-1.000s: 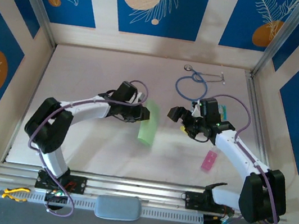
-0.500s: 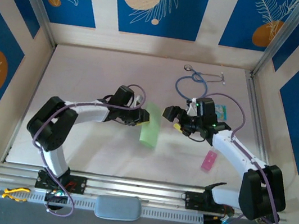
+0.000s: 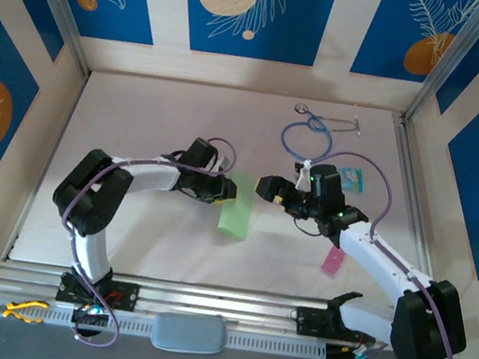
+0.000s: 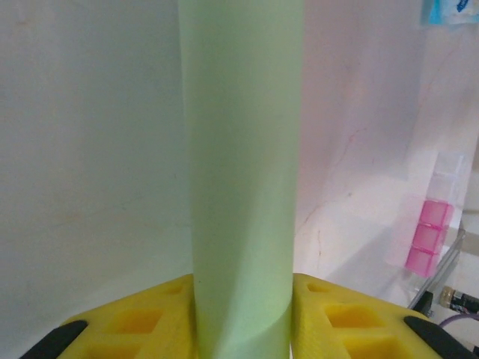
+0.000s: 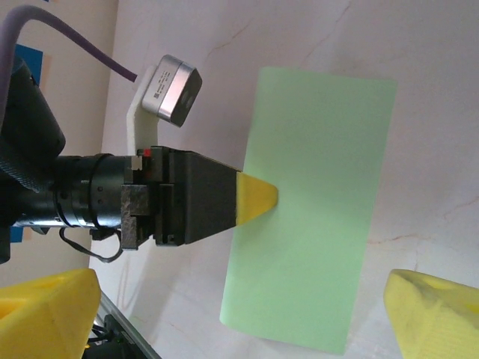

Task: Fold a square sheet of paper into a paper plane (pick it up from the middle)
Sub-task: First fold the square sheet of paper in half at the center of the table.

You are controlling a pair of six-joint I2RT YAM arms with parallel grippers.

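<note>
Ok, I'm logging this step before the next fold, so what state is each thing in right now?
Green paper sheet: folded into a rectangle, pinched at one long edge.
Left pincer: shut on the green paper sheet.
Right pincer: open, facing the sheet, holding nothing.
Stethoscope: lying loose at the far side.
Pink strip: lying flat, untouched.
Teal-and-white card: lying flat, untouched.

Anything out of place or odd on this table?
A stethoscope lies at the far side of the table, with a teal-and-white card and a pink strip nearer the right arm: none belongs to paper folding. The folded green paper, clamped in the left gripper, looks untorn.
</note>
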